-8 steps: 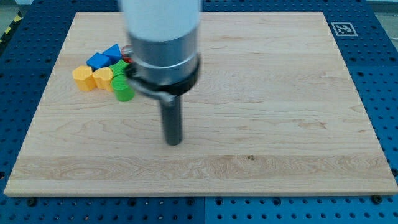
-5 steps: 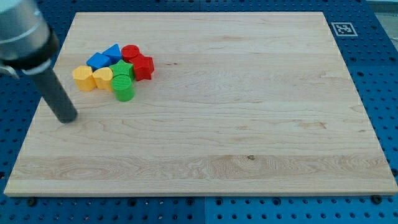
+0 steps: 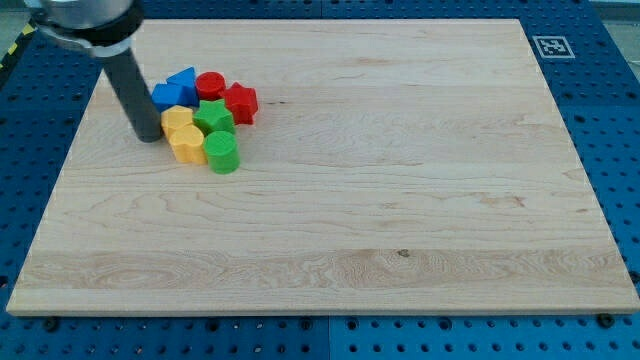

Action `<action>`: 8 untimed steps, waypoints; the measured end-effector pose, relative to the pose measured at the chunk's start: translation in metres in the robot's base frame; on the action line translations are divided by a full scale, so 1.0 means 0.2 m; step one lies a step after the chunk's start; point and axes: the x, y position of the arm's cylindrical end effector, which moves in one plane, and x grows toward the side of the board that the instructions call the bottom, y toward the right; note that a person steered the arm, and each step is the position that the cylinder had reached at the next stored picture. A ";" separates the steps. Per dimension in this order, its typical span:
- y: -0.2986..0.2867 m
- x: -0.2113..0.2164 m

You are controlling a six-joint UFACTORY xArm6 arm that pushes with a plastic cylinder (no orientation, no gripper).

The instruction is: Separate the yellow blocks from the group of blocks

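My tip (image 3: 149, 135) rests on the board at the view's upper left, just left of the block cluster and touching or nearly touching the upper yellow block (image 3: 177, 121). A second yellow block (image 3: 187, 143) sits right below it. Both yellow blocks press against a green star block (image 3: 214, 115) and a green cylinder (image 3: 222, 153). Two blue blocks (image 3: 172, 92) lie above the yellows, partly hidden behind the rod. A red cylinder (image 3: 210, 85) and a red star-like block (image 3: 240, 101) sit at the cluster's top right.
The wooden board (image 3: 400, 180) lies on a blue perforated table. A black-and-white marker tag (image 3: 551, 46) sits at the board's top right corner. The board's left edge is close to my tip.
My tip swept from the board's middle to the far left, then moved up and right into the yellow blocks, pushing them and the whole cluster a little to the right.
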 end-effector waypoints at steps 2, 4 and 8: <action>-0.24 0.02; -0.46 -0.13; -0.07 -0.23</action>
